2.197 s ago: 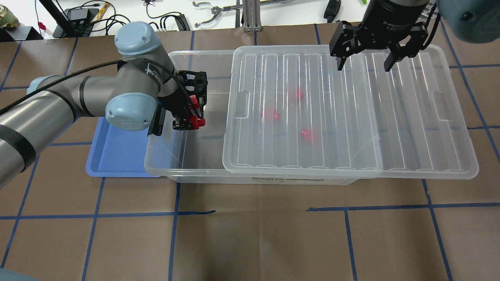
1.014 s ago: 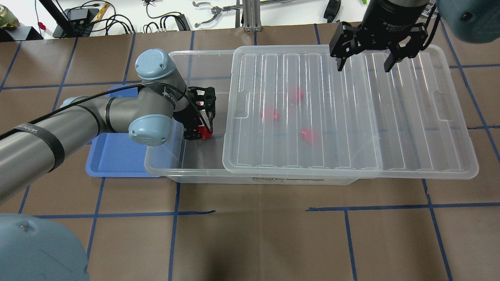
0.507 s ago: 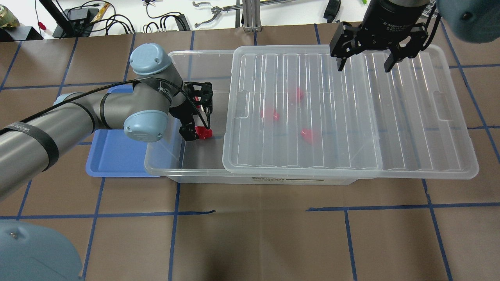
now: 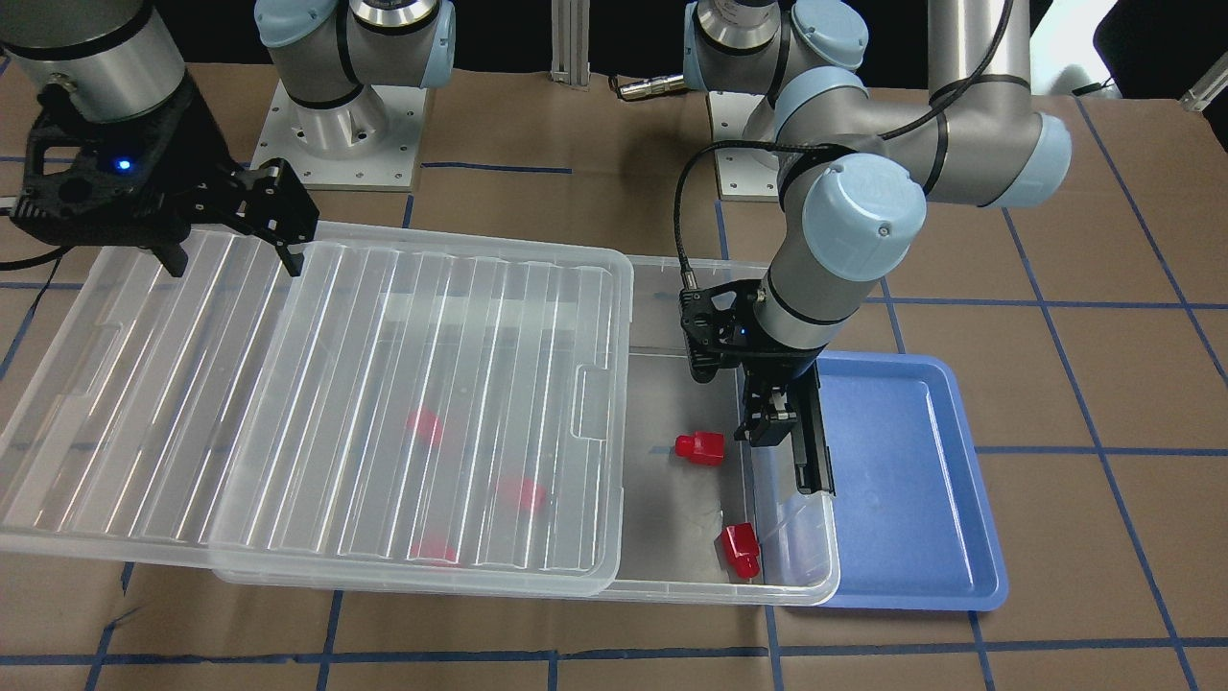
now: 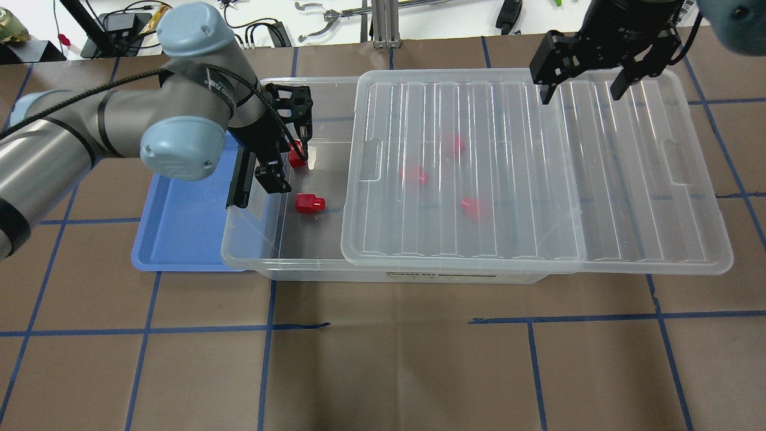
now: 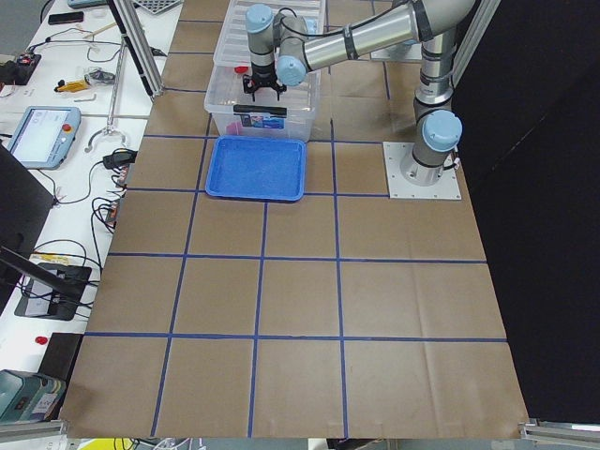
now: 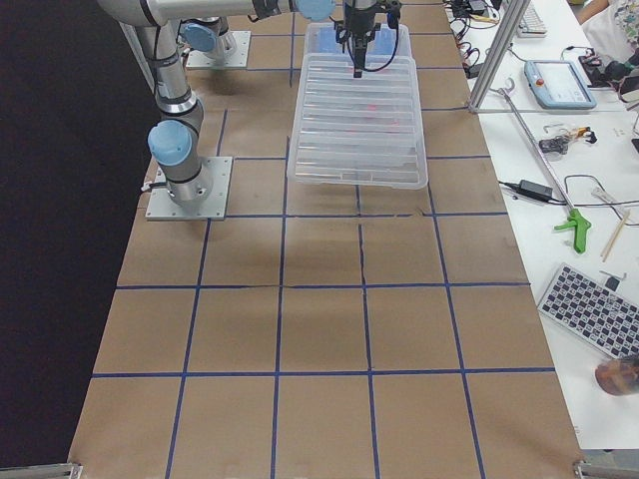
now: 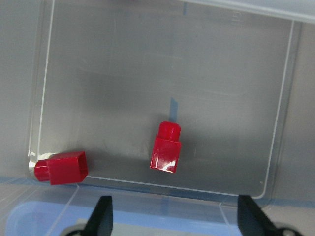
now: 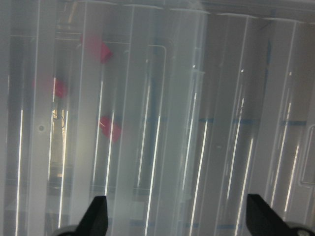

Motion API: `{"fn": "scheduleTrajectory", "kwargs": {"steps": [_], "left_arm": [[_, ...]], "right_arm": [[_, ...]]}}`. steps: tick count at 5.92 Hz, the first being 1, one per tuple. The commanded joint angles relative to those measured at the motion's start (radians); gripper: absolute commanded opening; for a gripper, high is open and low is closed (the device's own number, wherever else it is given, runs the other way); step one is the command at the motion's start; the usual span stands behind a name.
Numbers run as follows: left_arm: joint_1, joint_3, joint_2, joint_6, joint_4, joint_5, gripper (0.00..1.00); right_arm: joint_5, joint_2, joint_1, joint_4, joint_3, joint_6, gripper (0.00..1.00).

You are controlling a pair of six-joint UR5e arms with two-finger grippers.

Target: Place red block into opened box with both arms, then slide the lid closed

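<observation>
The left claw [image 8: 174, 221] is lifting away with its fingers spread and nothing between them. A moment ago it was pinching the red block [image 5: 309, 204], which is now lying loose on the floor of the box [image 5: 251, 262], just below the fingertips. A second red piece [image 5: 295, 155] is sitting off to one side of the claw, in the box corner. The placing looks done. Farther out, the lid [image 5: 538, 179] is covering only the rest of the box. The right claw [image 5: 580, 96], also open, is hovering over the lid's far rim, so sliding it shut is what remains.
</observation>
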Motion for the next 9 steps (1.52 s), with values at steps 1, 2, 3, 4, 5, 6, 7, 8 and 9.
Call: {"fn": "scheduleTrajectory", "kwargs": {"steps": [1, 2, 3, 4, 5, 6, 7, 8, 9], "left_arm": [[-0.007, 0.172, 0.028, -0.164, -0.229, 0.009, 0.90], [-0.010, 0.209, 0.033, -0.279, -0.260, 0.012, 0.90], [-0.005, 0.224, 0.039, -0.417, -0.277, 0.012, 0.91], [-0.005, 0.223, 0.051, -0.585, -0.264, 0.015, 0.91], [0.005, 0.226, 0.053, -0.736, -0.264, 0.015, 0.96], [0.009, 0.226, 0.074, -0.965, -0.247, 0.017, 0.98], [0.021, 0.203, 0.117, -1.136, -0.233, 0.094, 0.98], [0.036, 0.199, 0.135, -1.318, -0.234, 0.112, 0.98], [0.050, 0.195, 0.146, -1.396, -0.247, 0.112, 0.98]], "right_arm": [[-0.001, 0.011, -0.191, -0.009, 0.041, -0.240, 1.00], [-0.014, 0.025, -0.282, -0.085, 0.081, -0.313, 1.00], [-0.096, 0.051, -0.357, -0.141, 0.124, -0.377, 1.00], [-0.107, 0.066, -0.421, -0.150, 0.160, -0.382, 1.00], [-0.139, 0.083, -0.454, -0.197, 0.198, -0.384, 1.00], [-0.158, 0.097, -0.480, -0.267, 0.232, -0.384, 1.00], [-0.155, 0.102, -0.518, -0.272, 0.264, -0.385, 1.00], [-0.156, 0.099, -0.523, -0.272, 0.293, -0.376, 1.00], [-0.141, 0.089, -0.522, -0.271, 0.303, -0.367, 1.00]]}}
